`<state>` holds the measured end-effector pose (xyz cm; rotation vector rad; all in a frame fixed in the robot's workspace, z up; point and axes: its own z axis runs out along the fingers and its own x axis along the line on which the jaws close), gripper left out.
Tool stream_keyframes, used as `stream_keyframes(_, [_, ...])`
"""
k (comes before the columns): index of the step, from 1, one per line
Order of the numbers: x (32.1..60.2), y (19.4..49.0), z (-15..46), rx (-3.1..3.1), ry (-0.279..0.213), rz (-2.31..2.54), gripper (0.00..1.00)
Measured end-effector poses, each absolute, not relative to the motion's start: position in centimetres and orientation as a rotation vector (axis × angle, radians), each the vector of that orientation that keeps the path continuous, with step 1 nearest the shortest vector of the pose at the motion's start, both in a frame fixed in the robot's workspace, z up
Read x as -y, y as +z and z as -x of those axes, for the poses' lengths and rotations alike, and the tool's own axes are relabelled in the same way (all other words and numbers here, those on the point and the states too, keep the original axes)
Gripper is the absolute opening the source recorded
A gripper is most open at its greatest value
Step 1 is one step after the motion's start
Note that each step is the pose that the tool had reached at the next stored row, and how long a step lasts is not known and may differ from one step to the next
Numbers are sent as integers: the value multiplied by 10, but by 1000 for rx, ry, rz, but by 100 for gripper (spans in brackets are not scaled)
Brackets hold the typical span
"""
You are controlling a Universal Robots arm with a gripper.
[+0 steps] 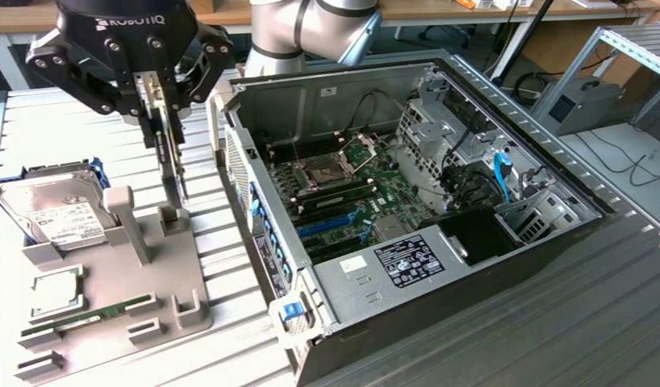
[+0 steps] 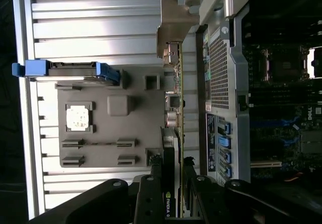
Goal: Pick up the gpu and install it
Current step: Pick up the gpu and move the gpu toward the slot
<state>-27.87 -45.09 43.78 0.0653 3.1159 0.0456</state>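
Note:
The gpu (image 1: 171,169) hangs edge-on as a thin green card, and my gripper (image 1: 155,113) is shut on its upper edge. The card's lower end sits just over a slotted post of the grey holder (image 1: 126,274), at the exterior view's left; whether it still touches the post I cannot tell. In the wrist view the gpu (image 2: 178,98) runs away from my gripper (image 2: 173,196), with black fingers (image 2: 151,199) on either side of it and its silver bracket (image 2: 173,27) at the far end. The card hangs between the holder (image 2: 131,128) and the computer case (image 2: 226,98).
The open computer case (image 1: 588,201) lies at the exterior view's right, its motherboard (image 1: 341,193) exposed. On the holder sit a hard drive (image 1: 56,214) in a blue caddy, a CPU (image 1: 56,290) and a RAM stick (image 1: 88,314). The ribbed metal table (image 1: 588,322) carries everything.

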Motion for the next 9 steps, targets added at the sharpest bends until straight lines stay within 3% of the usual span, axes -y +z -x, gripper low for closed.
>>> stream_keyframes(9, [451,438,259,-3116,46,-65,27])
